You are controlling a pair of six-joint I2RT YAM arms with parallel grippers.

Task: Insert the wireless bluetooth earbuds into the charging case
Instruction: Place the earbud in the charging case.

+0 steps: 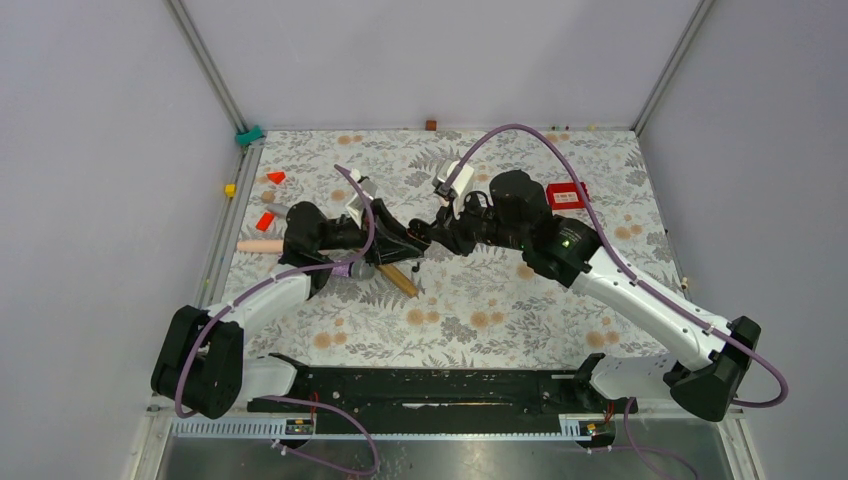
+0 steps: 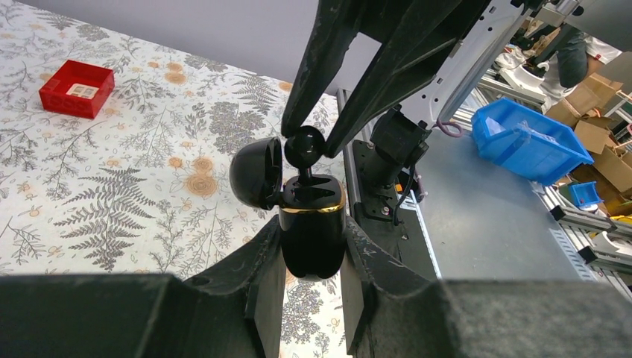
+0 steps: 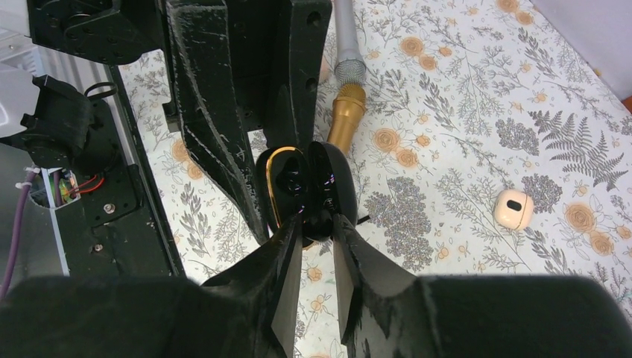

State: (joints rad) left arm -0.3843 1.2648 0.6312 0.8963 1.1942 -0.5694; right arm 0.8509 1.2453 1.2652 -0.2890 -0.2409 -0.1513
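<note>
My left gripper (image 2: 313,250) is shut on the charging case (image 2: 313,242), a glossy black pebble with a gold rim, held upright above the table with its lid (image 2: 256,173) swung open to the left. My right gripper (image 3: 317,227) is shut on one black earbud (image 2: 304,145), held right over the case's open top with its stem reaching down into a slot. In the right wrist view the earbud (image 3: 319,222) sits between my fingertips against the open case (image 3: 287,179). The grippers meet at mid-table (image 1: 415,240). A second earbud lies on the cloth by the gold microphone.
A gold microphone (image 3: 344,123) and a silver one (image 3: 347,52) lie under the grippers. A cream-pink rounded object (image 3: 513,209) lies on the floral cloth. A red box (image 1: 567,194) sits at the back right. Red blocks (image 1: 265,221) and a pink cylinder (image 1: 258,245) lie left.
</note>
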